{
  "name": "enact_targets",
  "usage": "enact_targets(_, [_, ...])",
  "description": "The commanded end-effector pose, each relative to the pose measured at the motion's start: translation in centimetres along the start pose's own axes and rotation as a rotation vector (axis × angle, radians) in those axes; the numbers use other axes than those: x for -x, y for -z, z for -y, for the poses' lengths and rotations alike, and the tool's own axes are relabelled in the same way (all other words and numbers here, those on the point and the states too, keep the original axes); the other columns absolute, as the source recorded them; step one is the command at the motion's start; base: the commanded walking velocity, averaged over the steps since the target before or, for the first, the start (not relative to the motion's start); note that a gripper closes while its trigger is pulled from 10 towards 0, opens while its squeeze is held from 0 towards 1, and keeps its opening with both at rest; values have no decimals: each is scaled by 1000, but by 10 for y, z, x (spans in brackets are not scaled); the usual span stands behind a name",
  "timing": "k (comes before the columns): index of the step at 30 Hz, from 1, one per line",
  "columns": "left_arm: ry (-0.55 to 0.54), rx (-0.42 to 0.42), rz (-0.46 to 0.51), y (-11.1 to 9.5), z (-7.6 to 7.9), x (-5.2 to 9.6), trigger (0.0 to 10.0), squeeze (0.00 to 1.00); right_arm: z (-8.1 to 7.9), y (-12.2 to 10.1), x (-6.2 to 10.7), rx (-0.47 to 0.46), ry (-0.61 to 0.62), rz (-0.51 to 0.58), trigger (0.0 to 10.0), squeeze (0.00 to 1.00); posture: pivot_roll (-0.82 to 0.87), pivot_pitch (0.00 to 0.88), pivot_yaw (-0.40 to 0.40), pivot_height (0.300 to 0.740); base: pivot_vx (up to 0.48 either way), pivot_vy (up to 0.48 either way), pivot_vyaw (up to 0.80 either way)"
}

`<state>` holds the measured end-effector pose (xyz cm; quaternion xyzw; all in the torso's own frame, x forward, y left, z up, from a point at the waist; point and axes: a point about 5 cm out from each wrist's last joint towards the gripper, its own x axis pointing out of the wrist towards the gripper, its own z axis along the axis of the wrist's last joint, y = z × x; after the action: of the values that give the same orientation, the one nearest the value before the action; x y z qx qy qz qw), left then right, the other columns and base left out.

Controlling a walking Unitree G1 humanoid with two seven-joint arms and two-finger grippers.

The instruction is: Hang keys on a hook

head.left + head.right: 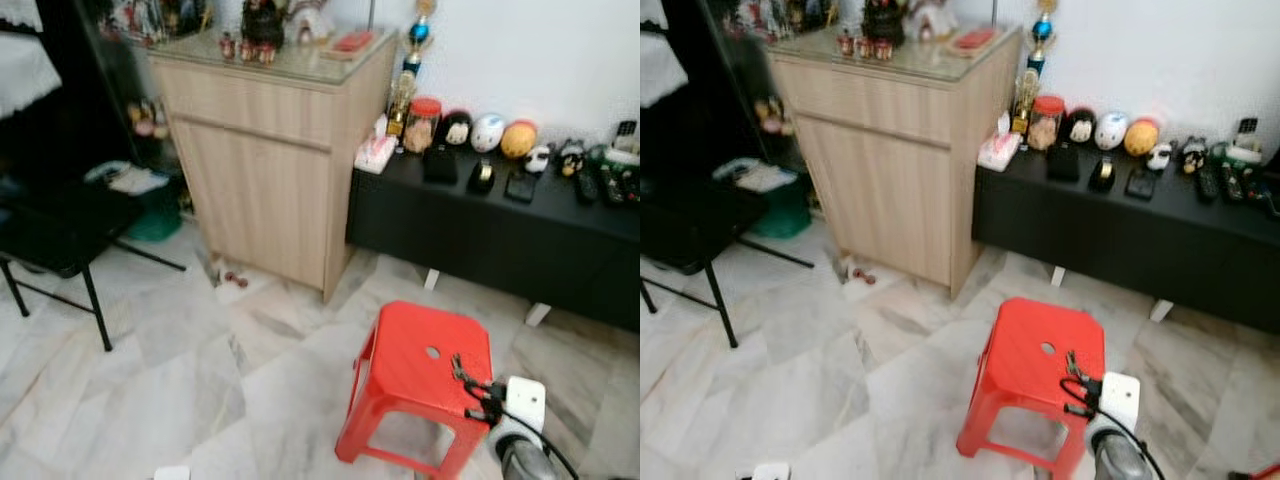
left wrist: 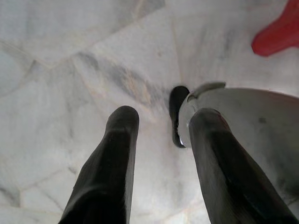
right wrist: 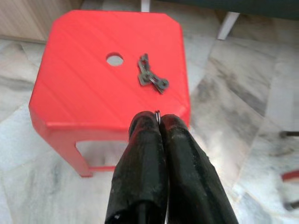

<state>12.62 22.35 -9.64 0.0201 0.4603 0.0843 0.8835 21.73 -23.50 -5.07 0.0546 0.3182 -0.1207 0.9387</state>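
A red plastic stool [image 1: 420,375] stands on the marble floor [image 1: 180,390], with open floor to its left and a gap between it and the low black bench [image 1: 500,235] along the white wall. A light wood cabinet [image 1: 265,165] stands just left of the bench; a black folding chair [image 1: 55,240] sits well apart at the far left. The keys [image 3: 152,78] lie flat on the stool seat, near its right edge and beside the seat's round hole, their long axis running diagonally towards the front corner. The right gripper [image 3: 159,122] hovers over the stool's front edge, its fingers pressed together with a small metal ring [image 3: 157,112] showing at the tips. The left gripper [image 2: 161,126] hangs above bare floor, fingers apart
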Motion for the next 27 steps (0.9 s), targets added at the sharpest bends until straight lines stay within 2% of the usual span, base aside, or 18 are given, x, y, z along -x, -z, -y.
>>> enact_targets(1, [7, -5, -7, -1, 1, -1, 10000, 0, 4, -5, -1, -16, 14, 22, 10000, 0, -26, 2, -70, 740, -281, 0, 0])
enact_targets(27, [16, 1, 5, -4, 2, -2, 10000, 0, 5, -7, -1, -51, 37, 48, 10000, 0, -26, 21, -75, 740, -283, 0, 0])
